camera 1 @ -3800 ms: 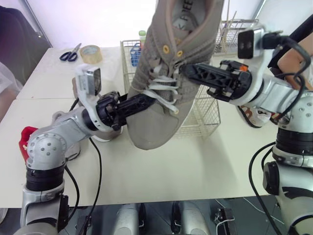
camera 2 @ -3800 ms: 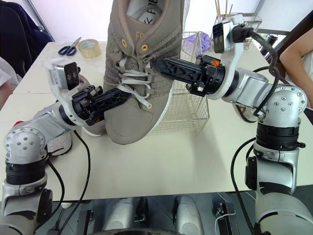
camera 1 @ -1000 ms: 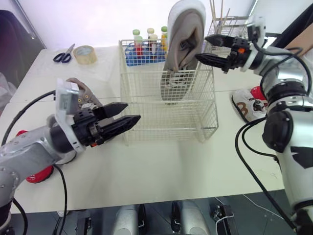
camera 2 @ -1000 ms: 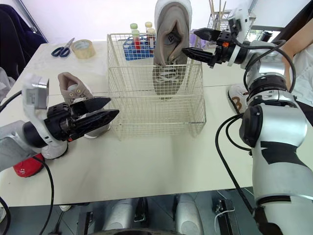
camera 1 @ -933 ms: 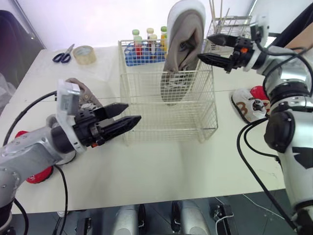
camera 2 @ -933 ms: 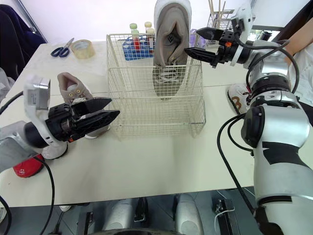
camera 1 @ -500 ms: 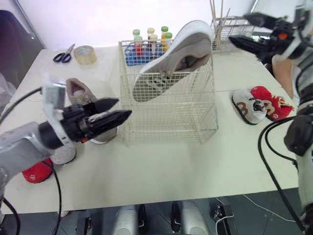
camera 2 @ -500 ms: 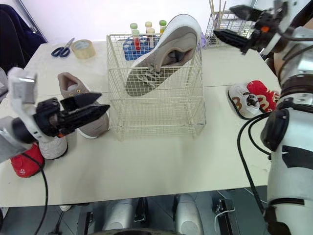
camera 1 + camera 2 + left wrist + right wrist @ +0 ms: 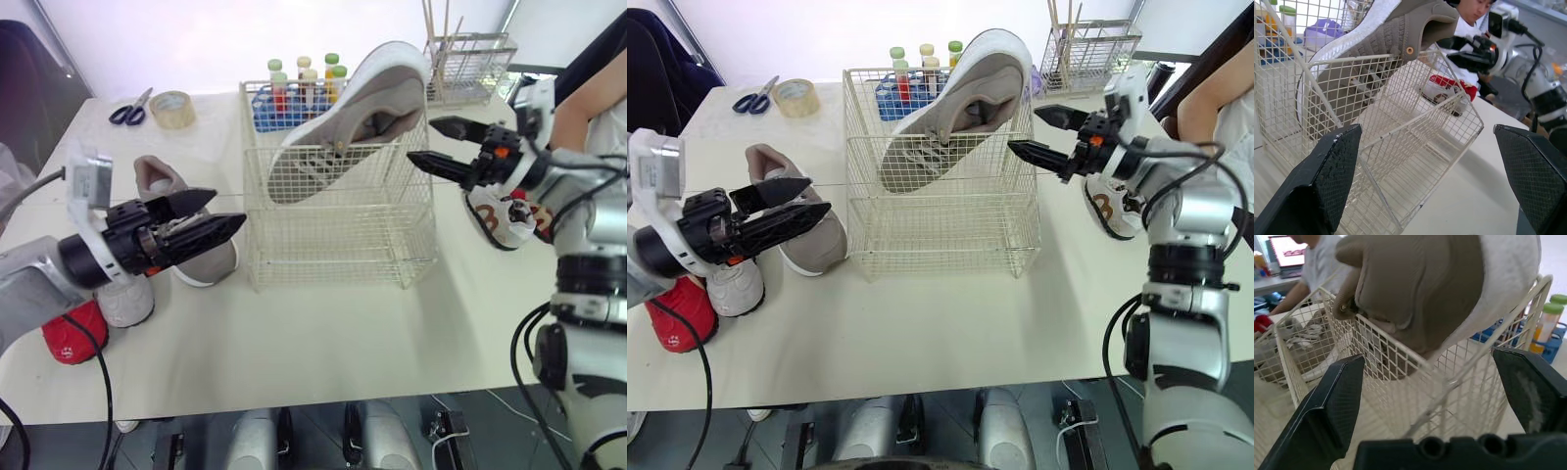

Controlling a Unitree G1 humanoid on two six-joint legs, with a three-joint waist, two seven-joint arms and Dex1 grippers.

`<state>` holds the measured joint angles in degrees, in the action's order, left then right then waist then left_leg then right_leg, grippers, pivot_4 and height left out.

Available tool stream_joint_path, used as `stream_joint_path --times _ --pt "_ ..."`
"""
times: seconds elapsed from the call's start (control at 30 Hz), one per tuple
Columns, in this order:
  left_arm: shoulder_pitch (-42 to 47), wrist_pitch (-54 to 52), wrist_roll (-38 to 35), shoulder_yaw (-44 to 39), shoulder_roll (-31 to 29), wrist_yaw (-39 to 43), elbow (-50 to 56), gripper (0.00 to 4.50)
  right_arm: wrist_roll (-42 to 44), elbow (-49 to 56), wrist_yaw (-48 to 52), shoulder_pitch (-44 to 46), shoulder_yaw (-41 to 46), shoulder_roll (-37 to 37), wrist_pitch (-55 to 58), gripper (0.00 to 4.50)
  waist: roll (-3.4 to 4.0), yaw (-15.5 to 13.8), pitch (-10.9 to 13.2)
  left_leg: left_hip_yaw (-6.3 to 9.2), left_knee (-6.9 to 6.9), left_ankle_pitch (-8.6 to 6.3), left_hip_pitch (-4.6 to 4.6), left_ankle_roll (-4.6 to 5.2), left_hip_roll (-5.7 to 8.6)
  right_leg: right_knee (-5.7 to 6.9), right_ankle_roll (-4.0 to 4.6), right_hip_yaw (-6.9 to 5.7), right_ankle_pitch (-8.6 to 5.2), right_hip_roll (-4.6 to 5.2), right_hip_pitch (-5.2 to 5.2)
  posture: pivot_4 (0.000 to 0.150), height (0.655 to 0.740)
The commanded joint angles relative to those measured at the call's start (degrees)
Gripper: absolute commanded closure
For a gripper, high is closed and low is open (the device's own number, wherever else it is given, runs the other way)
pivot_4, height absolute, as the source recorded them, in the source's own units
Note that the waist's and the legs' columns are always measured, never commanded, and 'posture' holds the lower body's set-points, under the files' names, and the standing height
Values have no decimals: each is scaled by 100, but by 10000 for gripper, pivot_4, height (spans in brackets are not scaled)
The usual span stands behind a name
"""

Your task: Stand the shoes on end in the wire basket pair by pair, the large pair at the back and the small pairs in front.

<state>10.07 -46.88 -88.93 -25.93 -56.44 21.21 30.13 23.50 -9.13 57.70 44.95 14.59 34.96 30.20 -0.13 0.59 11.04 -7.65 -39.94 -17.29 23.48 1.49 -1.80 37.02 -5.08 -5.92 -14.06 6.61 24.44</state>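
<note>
A large grey shoe (image 9: 348, 122) lies tilted in the wire basket (image 9: 338, 230), toe down toward its left side and heel up over the back right rim. Its mate (image 9: 801, 227) stands on the table left of the basket. My left gripper (image 9: 227, 208) is open just above that mate, aimed at the basket and holding nothing. My right gripper (image 9: 421, 139) is open beside the basket's right rim, near the raised heel and apart from it. A small white shoe (image 9: 125, 299) and a small red shoe (image 9: 69, 335) sit at the far left. Another white shoe (image 9: 493, 217) and red shoe (image 9: 537, 211) sit on the right.
Behind the basket stands a blue rack of capped tubes (image 9: 292, 93). A tape roll (image 9: 176, 106) and scissors (image 9: 128, 108) lie at the back left. A small wire rack (image 9: 472, 61) stands at the back right, and a person's arm (image 9: 600, 98) shows at the right edge.
The grey shoe has tipped from standing on end to leaning left across the basket. My right gripper let it go, pulled away and came back beside the rim. My left gripper drew back left.
</note>
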Motion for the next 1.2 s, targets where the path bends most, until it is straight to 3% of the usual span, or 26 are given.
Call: stream_joint_path --times 0.03,0.27,0.5,0.8,0.93,1.13,1.17,1.2 --pt "254 45 85 156 103 74 -39 176 375 967 -1133 -82 387 -324 470 0 -1 7 -1 0 0 0 0 0 0 0 0 0 0 -1 0 1500 7400" --pt "747 22 405 612 394 180 -255 176 843 1851 -2582 -247 520 -1071 1034 0 -1 8 -1 -1 2 1 0 -1 -1 0 0 0 0 -8 1 1500 7400" --pt "985 7 767 898 722 302 -358 176 1164 2521 -3392 -462 440 -1376 1321 0 -2 14 -2 -1 3 1 1 0 0 -1 0 1 0 -9 1 1500 7400" --pt "1142 -31 1024 1060 978 381 -411 176 686 2543 -4208 -145 -177 -1424 1301 0 -3 22 -2 -1 3 1 0 0 -1 0 -1 4 0 -12 2 1500 7400" --pt "1159 -38 1090 1088 1076 372 -395 0 482 2545 -4389 -9 -365 -1384 1289 12518 -3 15 -2 0 3 1 0 0 -1 -1 -1 4 -1 -12 2 1500 7400" --pt "1173 -40 1163 1100 1176 376 -410 0 284 2908 -4589 228 -669 -1311 1475 41767 -3 30 -2 -1 4 1 1 0 -2 0 -1 4 -1 -12 4 1500 7400" --pt "1181 -42 1176 1104 1191 380 -417 0 295 2960 -4613 263 -670 -1317 1524 44654 -3 32 -2 -1 6 1 1 0 -2 -1 -1 4 -1 -12 5 1500 7400" --pt "1194 -44 1195 1111 1203 388 -428 0 206 2997 -4595 300 -716 -1253 1477 44654 -3 34 -2 -1 7 1 2 0 -2 -1 -1 4 -1 -12 8 1500 7400"
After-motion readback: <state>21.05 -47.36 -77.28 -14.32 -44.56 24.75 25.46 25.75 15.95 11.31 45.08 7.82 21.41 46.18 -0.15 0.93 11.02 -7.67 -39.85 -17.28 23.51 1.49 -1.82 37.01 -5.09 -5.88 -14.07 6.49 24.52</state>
